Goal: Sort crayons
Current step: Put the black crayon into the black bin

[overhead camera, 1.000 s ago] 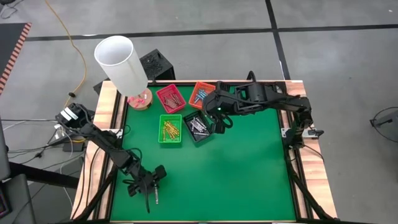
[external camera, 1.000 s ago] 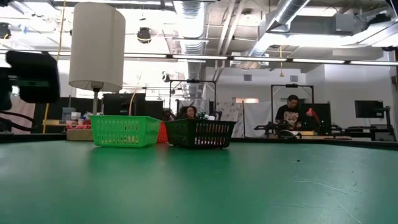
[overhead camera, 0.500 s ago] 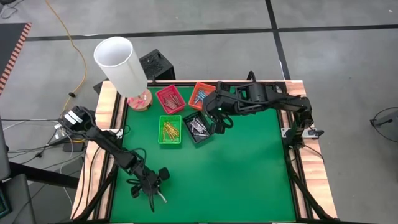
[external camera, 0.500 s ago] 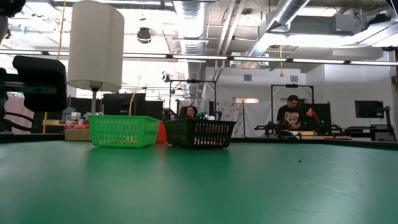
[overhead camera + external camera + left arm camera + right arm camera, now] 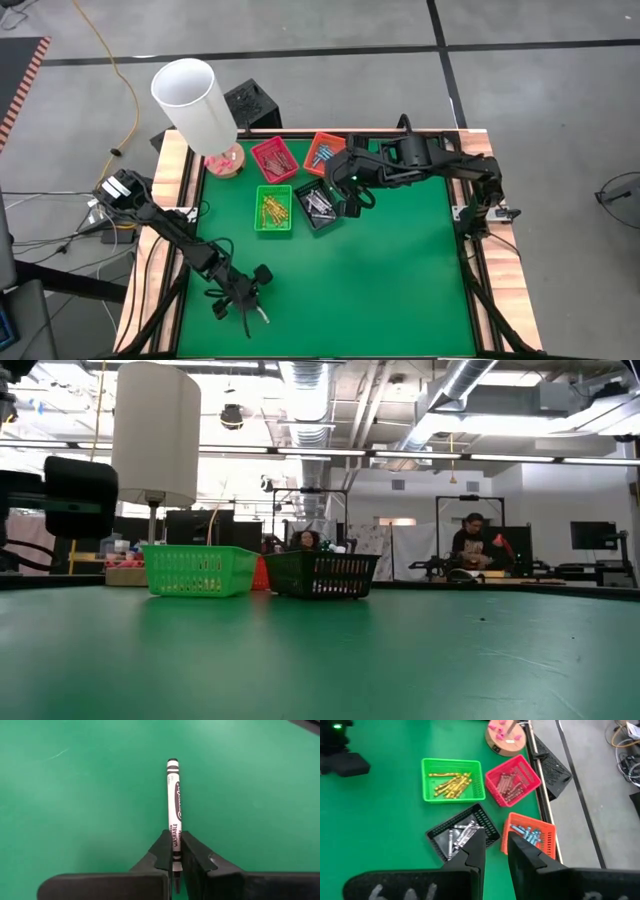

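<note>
Left gripper (image 5: pixel 174 854) clamps one white crayon (image 5: pixel 174 800) — tabletop.

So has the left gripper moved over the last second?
Yes. In the high view the left gripper has shifted slightly away from the green tray, toward the table's near edge, and has shut on a white crayon.

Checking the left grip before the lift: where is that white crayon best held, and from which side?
Near one end, as the left end effector has it: fingers across the crayon, from above. It lies flat on the green table, a thin stick with both long sides clear.
</note>
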You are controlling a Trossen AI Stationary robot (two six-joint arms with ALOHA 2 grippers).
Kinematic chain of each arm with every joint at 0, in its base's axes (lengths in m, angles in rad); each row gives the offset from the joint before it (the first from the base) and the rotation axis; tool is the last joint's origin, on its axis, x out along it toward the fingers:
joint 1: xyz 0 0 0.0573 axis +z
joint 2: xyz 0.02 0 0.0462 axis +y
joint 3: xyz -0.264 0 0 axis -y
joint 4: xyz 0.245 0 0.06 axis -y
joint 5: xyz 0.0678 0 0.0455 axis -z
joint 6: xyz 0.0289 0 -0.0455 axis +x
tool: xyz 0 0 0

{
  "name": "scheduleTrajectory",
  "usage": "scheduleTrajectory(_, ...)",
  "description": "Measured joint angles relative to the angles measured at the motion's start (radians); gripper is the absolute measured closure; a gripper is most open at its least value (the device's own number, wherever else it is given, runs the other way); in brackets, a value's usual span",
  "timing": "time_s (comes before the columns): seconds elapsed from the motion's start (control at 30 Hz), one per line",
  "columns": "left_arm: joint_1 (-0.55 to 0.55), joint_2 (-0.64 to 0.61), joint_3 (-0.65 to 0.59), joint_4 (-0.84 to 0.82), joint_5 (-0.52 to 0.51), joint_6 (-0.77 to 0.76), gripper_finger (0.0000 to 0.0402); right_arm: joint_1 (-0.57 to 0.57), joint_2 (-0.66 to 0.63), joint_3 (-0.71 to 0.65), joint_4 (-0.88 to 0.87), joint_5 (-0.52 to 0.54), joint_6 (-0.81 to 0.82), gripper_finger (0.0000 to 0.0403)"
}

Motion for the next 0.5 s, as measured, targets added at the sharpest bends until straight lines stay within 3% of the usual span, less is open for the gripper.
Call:
scheduleTrajectory(0.2, 0.003, -0.001, 0.002, 0.032, -0.136, -0.072, 0.0395, 0.044, -0.004, 0.000, -0.028, 0.011, -0.008, 0.0325)
scheduleTrajectory(0.5, 0.026, -0.088, 0.025, -0.001, -0.215, -0.062, 0.0396, 0.163, -0.084, 0.000, -0.139, 0.110, 0.112, 0.0329)
